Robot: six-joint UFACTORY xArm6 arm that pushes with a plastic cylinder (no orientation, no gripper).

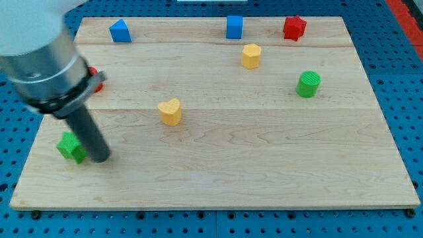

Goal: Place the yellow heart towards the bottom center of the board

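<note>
The yellow heart (170, 112) stands on the wooden board (264, 165), left of the board's centre. My tip (100, 158) is down at the board's lower left, well to the left of and below the heart. It stands right beside the green star (71, 147), at that block's right side. The rod rises up and to the left into the grey arm body, which covers the view's top left corner.
A blue block (119, 31), a blue cube (234, 27) and a red star (295, 28) line the top edge. A yellow hexagonal block (250, 56) and a green cylinder (308, 84) sit at the upper right. A red block (96, 78) shows partly behind the arm.
</note>
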